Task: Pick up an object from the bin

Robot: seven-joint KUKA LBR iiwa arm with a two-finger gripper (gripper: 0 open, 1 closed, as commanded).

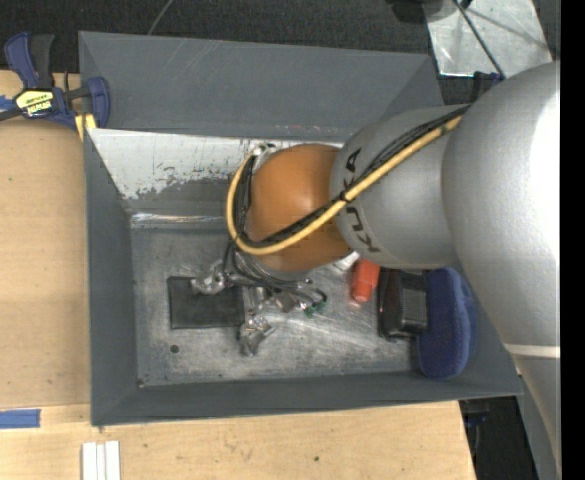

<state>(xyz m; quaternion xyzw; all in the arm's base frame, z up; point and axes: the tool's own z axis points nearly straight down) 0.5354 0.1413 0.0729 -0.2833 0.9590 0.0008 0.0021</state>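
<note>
**Pick status: gripper down at the slab, nothing lifted**

1. Near side. The bin (pixel 272 400) has a bare front wall, and the floor strip in front of the slab holds nothing I can make out.

2. Slab. A flat black slab (pixel 197 304) lies flat on the bin floor, left of centre. I take it as the reference for what follows.

3. Gripper. The gripper (pixel 232 311) is low, at the slab's right end. One metal tip shows at the slab's far right corner and the other just off its near right corner. The jaws stand spread, with that end of the slab between them. I see no pinch, and the slab does not look raised.

4. Other contents, all right of the slab:
   - A small green bit (pixel 318 308) lies just past the gripper.
   - A red piece (pixel 364 282) lies further right.
   - A black box (pixel 402 306) sits beside the red piece.
   - A blue pad (pixel 445 328) lies against the right wall.

5. Beyond the slab. The orange cover (pixel 287 203) on the wrist hangs over the floor behind the slab and hides what lies under it. The arm (pixel 472 178) comes in from the right.

6. Progress, in my judgement. The descent looks about done, and the slab is the likely target. Closing, gripping and lifting remain. A thin flat piece may slip out of the jaws on closing.
</note>
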